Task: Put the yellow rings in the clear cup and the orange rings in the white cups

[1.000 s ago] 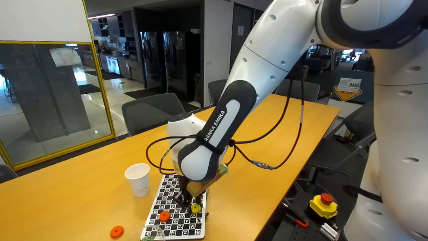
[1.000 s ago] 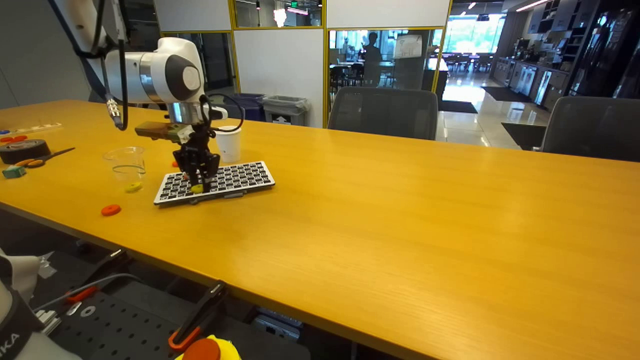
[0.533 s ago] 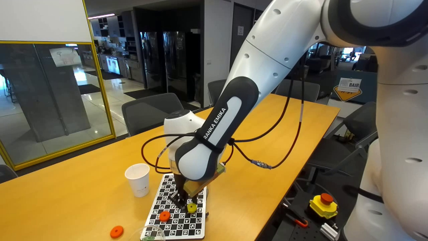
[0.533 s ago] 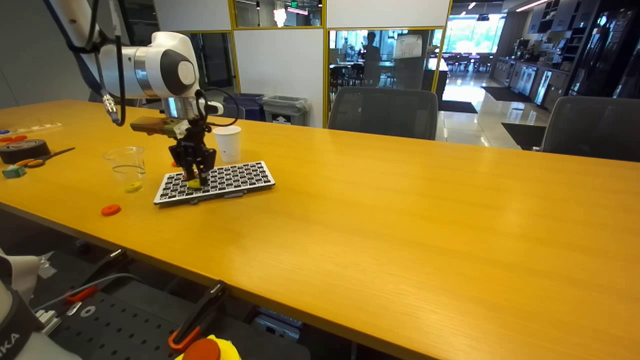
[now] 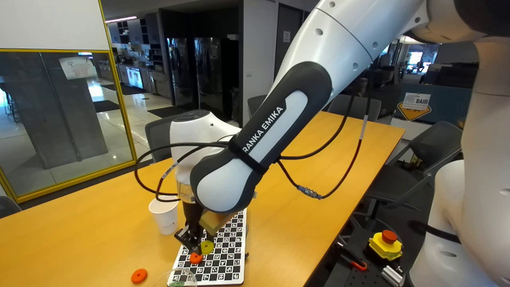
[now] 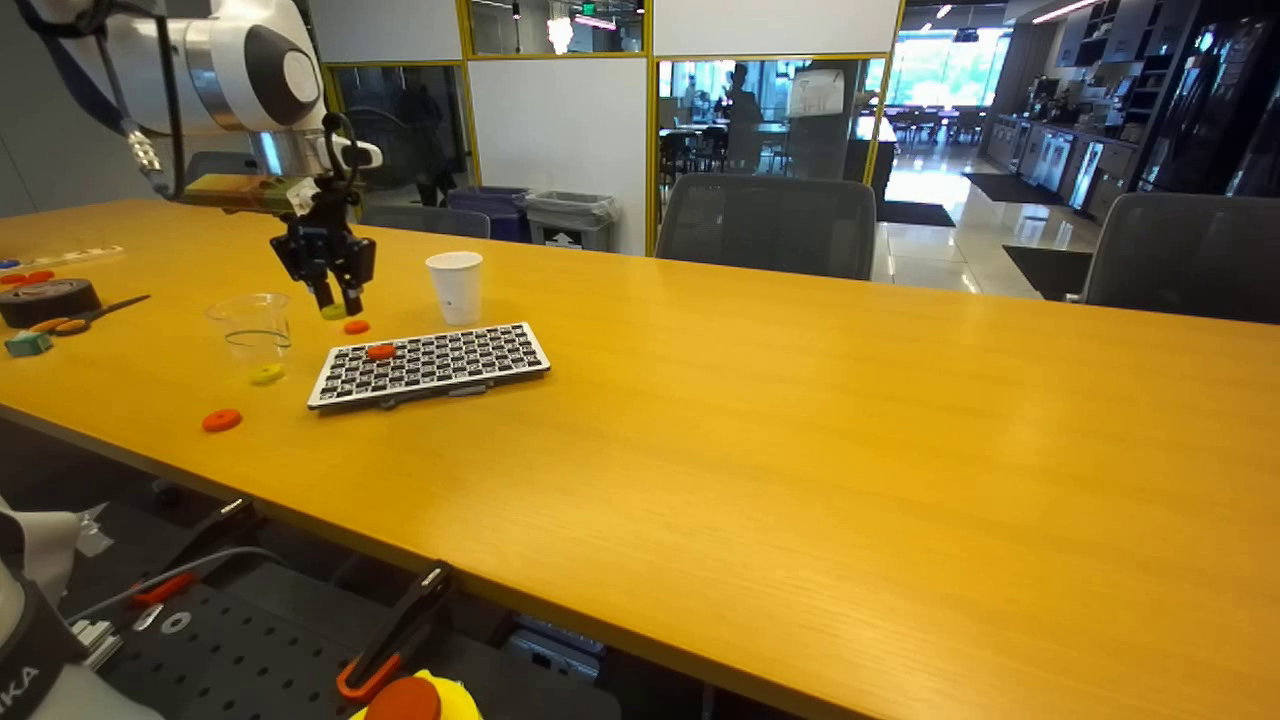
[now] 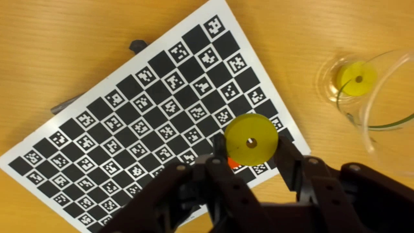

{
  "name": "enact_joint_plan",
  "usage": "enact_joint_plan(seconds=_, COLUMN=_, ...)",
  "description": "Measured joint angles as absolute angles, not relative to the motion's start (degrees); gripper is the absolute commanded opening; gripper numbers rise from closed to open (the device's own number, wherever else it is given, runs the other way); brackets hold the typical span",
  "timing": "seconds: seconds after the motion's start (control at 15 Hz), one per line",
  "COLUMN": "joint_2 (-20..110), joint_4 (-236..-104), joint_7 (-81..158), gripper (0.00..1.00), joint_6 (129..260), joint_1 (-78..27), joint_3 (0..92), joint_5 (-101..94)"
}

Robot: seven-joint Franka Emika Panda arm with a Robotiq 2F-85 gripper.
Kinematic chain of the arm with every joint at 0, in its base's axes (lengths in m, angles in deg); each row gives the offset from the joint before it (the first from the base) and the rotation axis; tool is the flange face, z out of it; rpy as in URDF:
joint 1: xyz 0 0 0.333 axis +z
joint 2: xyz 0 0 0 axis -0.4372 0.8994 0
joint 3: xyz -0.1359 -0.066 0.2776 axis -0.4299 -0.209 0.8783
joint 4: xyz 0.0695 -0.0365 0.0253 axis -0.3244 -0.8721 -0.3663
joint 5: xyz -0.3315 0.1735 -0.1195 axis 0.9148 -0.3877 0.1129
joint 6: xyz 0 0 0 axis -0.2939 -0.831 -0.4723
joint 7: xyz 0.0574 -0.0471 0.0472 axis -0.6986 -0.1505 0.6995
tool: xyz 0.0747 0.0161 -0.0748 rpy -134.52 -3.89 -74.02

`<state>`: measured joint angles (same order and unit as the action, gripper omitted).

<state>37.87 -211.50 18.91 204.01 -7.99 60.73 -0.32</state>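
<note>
**Above the counter [image 6: 800, 450]: yellow ring [image 7: 252, 129] clamped between the fingers [image 7: 291, 165]**

In the wrist view, the fingers stand apart only by the breadth of the yellow ring and bear against its edge from opposite sides. Behind the yellow ring, an orange ring [image 7: 233, 163], mostly hidden, lies on the checkered board [image 7: 145, 113]. At the right edge of the view, the clear cup [image 7: 359, 108] is partly cut off; another yellow ring [image 7: 367, 84] is visible at its base.

In an exterior view, the robot arm [image 5: 287, 115] extends in from the right. The white cup [image 5: 165, 219] stands upright on the counter beside the checkered board. A loose orange ring [image 5: 140, 278] lies on the counter, left of the checkered board. The clear cup is cut off at the lower edge.

In an exterior view, the clamped yellow ring [image 6: 333, 312] is raised, with a visible gap beneath it, and appears between the clear cup and the white cup. The clear cup is upright. A further orange ring [image 6: 221, 420] lies on the counter, nearer the camera than the clear cup. Toward the left edge are scissors [image 6: 105, 311], a dark roll [image 6: 48, 302] and a green block [image 6: 28, 344].
</note>
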Motion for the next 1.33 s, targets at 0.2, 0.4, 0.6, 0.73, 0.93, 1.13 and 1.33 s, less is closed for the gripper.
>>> enact_joint_plan(seconds=0.2, joint_2=36.2, joint_4=-211.4, joint_7=18.9, gripper=0.23, joint_6=202.7, joint_1=-6.5, joint_3=62.9, joint_5=0.3)
enact_joint_plan(seconds=0.4, joint_2=35.2, joint_4=-211.4, joint_7=18.8, gripper=0.23, joint_6=202.1, joint_1=-5.1, joint_3=64.7, joint_5=2.0)
enact_joint_plan(seconds=0.6, joint_2=34.6, joint_4=-211.4, joint_7=18.8, gripper=0.22, joint_6=202.0, joint_1=-3.8, joint_3=66.3, joint_5=3.5)
enact_joint_plan(seconds=0.73, joint_2=34.4, joint_4=-211.4, joint_7=18.8, gripper=0.23, joint_6=202.0, joint_1=-3.2, joint_3=67.3, joint_5=4.0)
enact_joint_plan(seconds=0.93, joint_2=34.4, joint_4=-211.3, joint_7=19.0, gripper=0.23, joint_6=202.0, joint_1=-2.6, joint_3=68.4, joint_5=4.0)
enact_joint_plan(seconds=1.13, joint_2=34.5, joint_4=-211.2, joint_7=19.6, gripper=0.22, joint_6=202.0, joint_1=-2.4, joint_3=68.9, joint_5=4.0)
enact_joint_plan(seconds=1.33, joint_2=34.6, joint_4=-210.9, joint_7=20.8, gripper=0.22, joint_6=202.0, joint_1=-2.4, joint_3=68.9, joint_5=4.0)
